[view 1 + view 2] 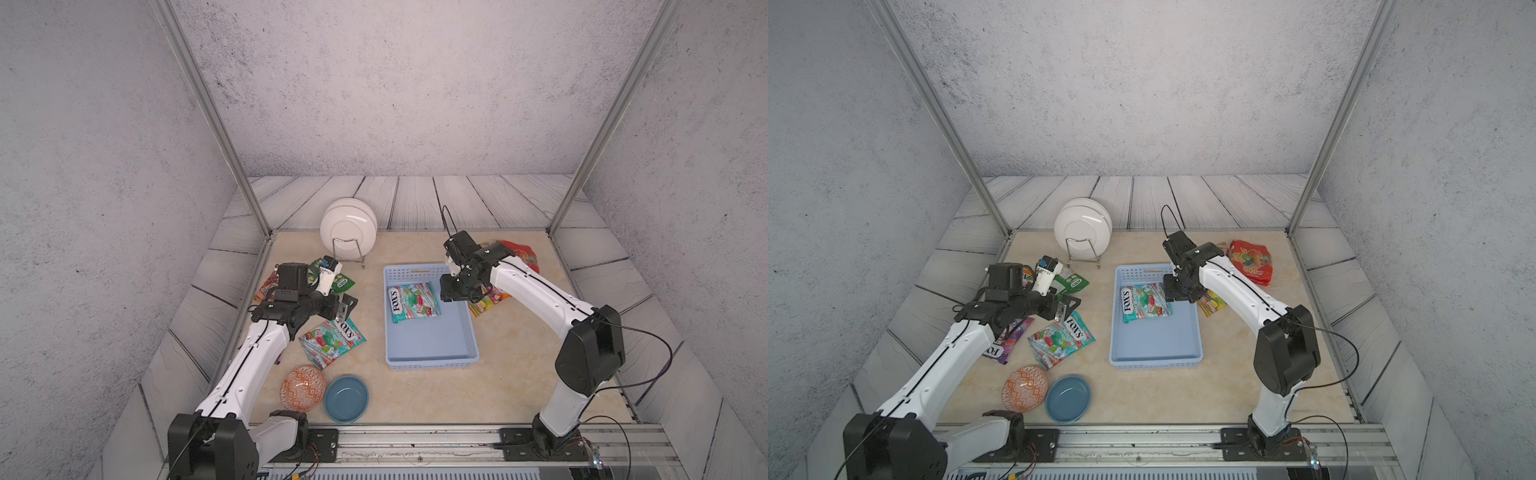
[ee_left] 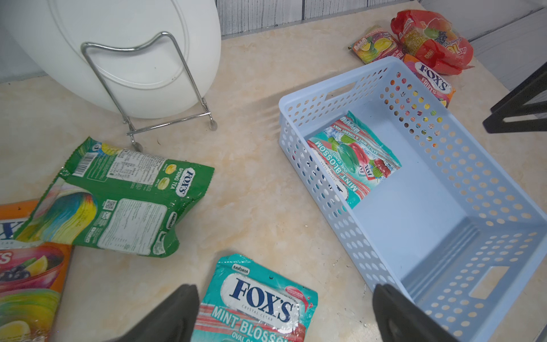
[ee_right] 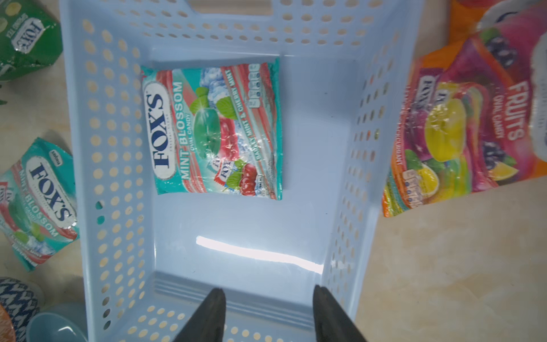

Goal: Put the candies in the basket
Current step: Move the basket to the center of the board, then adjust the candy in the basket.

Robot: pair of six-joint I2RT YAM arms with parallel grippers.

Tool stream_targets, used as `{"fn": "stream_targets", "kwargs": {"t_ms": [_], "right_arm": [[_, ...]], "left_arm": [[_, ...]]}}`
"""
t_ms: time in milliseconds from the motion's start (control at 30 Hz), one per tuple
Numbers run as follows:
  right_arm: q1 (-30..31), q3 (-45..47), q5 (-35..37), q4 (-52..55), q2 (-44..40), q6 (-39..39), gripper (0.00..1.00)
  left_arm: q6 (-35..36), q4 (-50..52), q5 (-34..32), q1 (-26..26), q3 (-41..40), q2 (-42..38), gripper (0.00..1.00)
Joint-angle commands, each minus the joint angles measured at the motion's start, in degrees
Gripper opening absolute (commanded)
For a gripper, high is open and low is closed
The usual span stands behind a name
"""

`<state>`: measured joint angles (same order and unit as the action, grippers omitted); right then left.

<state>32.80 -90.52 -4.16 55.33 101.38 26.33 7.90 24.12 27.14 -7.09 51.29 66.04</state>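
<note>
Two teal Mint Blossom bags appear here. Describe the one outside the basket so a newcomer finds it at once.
Find the light blue basket mid-table. On the tabletop toward the left arm, by the open left gripper, lies a teal FOX'S bag. Its twin lies inside the basket; this one sits askew outside, and the neighbouring bag behind it is green.

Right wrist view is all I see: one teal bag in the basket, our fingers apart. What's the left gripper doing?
Observer: The left gripper is open and empty, right by a second teal bag on the table.
Operator: Any bags I can't see?
Observer: A purple bag lies partly under the left arm.
Operator: Anything else?
Observer: A red bag lies beyond the right arm, in the far corner.
</note>
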Motion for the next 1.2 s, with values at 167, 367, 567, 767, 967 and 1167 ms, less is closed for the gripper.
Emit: {"fn": "stream_targets", "kwargs": {"t_ms": [167,367,567,767,967,1167], "right_arm": [[2.42,2.43,-9.17,-9.84,9.19,3.17,0.53],[4.25,3.15,-11.31,-13.18,13.56,5.04,0.50],[5.52,0.86,-12.79,-13.04,18.48,5.56,0.46],[5.80,-1.23,-13.55,-13.63,21.36,6.26,0.43],[5.79,-1.86,-13.96,-16.43,22.83,8.42,0.41],[5.79,-0.80,-15.00,-21.68,23.64,11.61,0.40]], "left_arm": [[-2.09,-2.76,6.05,-1.94,-1.62,1.63,0.98],[-3.44,-3.91,7.45,-3.19,-2.21,3.39,0.98],[-3.71,-3.00,6.97,-3.89,-1.11,4.54,0.99],[-2.98,-2.64,5.55,-3.89,-0.78,4.28,0.98],[-2.17,-2.40,5.09,-3.82,-0.68,3.90,0.99],[-1.73,-2.43,4.02,-3.64,-0.78,3.43,0.98]]}}
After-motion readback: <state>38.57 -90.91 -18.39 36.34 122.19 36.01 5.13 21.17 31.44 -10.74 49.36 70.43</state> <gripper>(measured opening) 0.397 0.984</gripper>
